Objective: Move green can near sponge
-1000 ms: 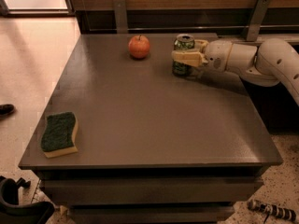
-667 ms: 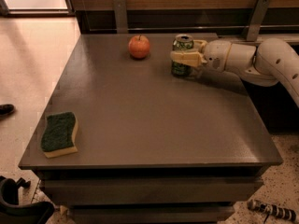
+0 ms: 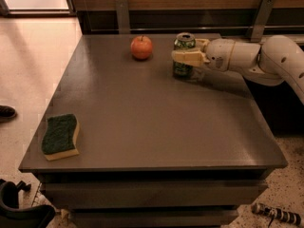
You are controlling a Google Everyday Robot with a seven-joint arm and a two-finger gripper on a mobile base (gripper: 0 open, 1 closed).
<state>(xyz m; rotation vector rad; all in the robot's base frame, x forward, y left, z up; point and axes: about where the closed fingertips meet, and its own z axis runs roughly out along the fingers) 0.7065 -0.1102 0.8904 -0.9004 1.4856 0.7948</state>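
The green can stands upright at the far right of the grey table, its silver top showing. My gripper reaches in from the right, with one cream finger across the can's front and the other behind it, shut on the can. I cannot tell whether the can's base touches the table. The sponge, dark green on top with a yellow base, lies flat at the table's near left corner, far from the can.
An orange-red apple sits on the table just left of the can. Two metal brackets stand against the wooden wall behind the table. A shoe is on the floor at the left, and dark gear lies at the bottom left.
My gripper and the green can have shifted slightly to the left. The apple and sponge have not moved.
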